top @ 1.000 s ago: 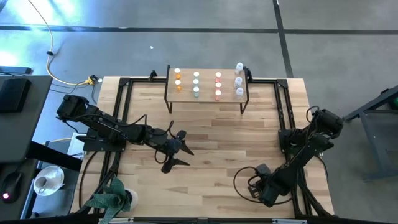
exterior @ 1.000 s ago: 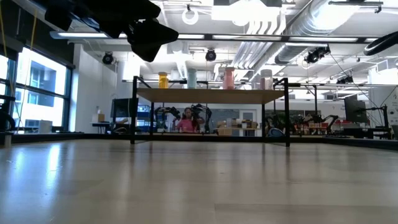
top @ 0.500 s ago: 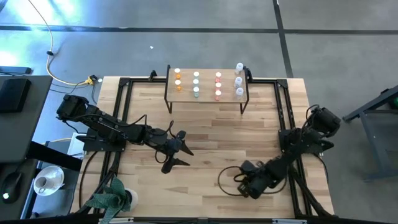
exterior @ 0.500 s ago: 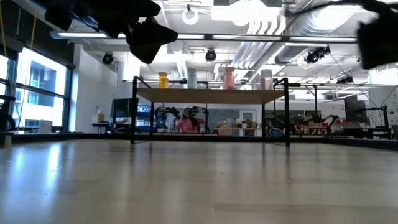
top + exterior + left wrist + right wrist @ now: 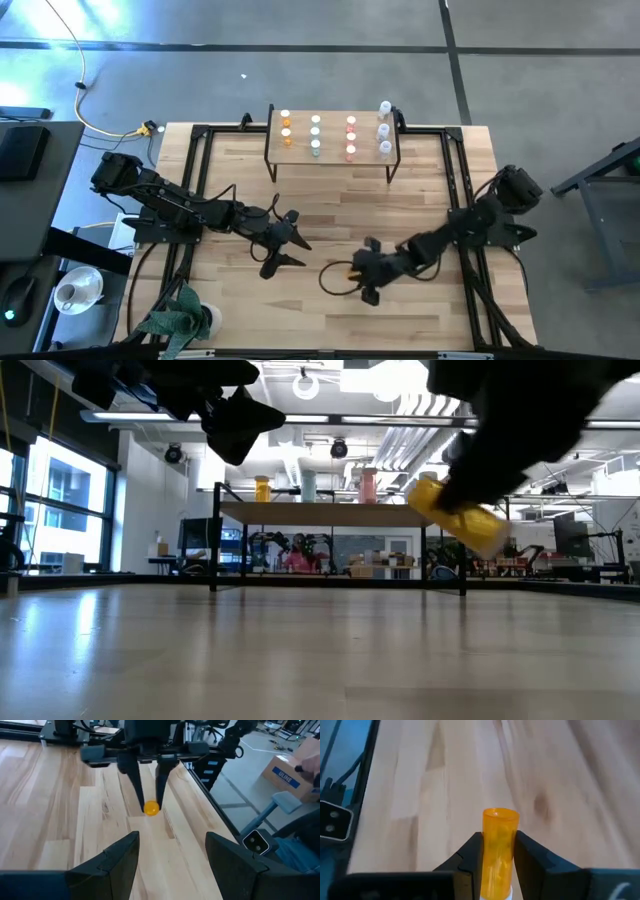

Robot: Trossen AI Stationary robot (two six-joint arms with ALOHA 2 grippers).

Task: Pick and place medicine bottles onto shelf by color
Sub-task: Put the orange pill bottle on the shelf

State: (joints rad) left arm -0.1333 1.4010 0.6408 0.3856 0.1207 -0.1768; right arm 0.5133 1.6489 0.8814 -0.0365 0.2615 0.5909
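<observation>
While right gripper hangs above bare tabletop, well in front of shelf, fingers clamp orange bottle between them, white cap toward wrist. Same bottle seen from left wrist as orange dot between thin dark fingers. Left gripper waits in front of shelf, toward its left end, jaws spread, nothing inside. On shelf: other bottles in rows, orange, green, red, clear.
</observation>
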